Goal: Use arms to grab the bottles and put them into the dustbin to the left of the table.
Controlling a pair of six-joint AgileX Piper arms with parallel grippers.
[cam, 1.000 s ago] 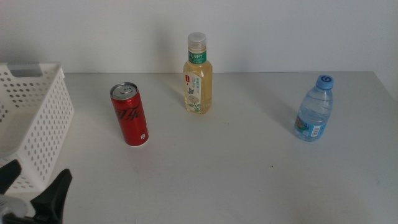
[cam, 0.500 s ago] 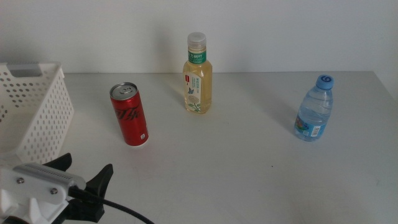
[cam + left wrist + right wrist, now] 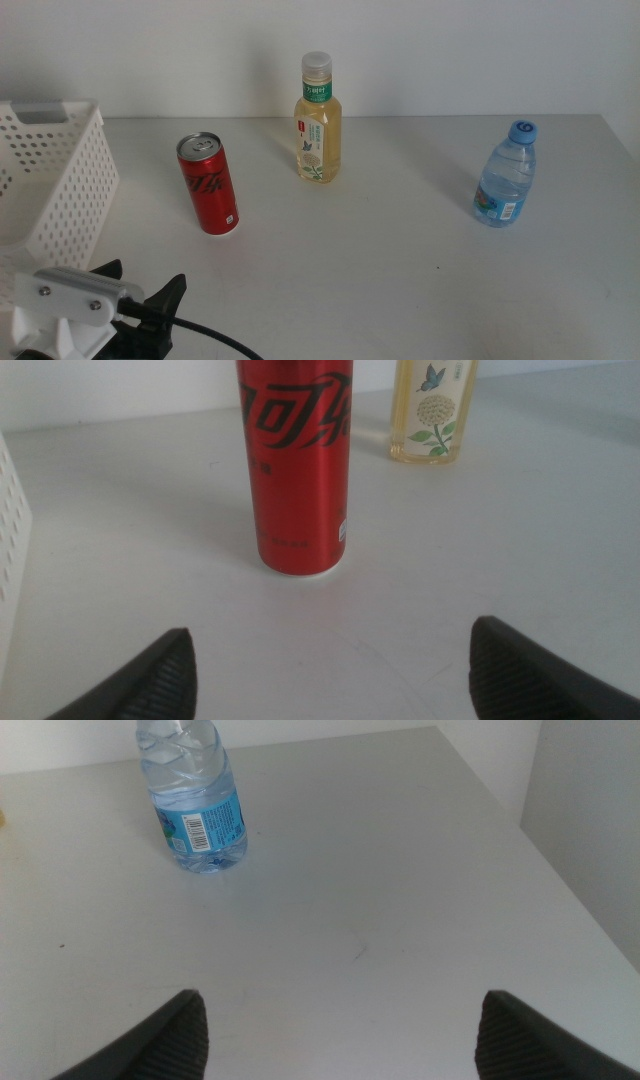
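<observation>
The left gripper (image 3: pixel 140 290), dark jaws spread wide, hangs low over the smooth grey-white table (image 3: pixel 400 260). Straight ahead of it stands the slim glossy red cola can (image 3: pixel 296 465); the perforated white plastic dustbin (image 3: pixel 55 180) sits beside it. The right gripper (image 3: pixel 340 1020) gapes wide, the clear ribbed water bottle (image 3: pixel 195 800) beyond it.

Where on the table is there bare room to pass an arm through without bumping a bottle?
Widest bare stretch: between the tea bottle and the water bottle, running to the front edge. Tightest: the gap between the cola can and the dustbin, where the open left gripper sits. Right gripper faces bare table.
</observation>
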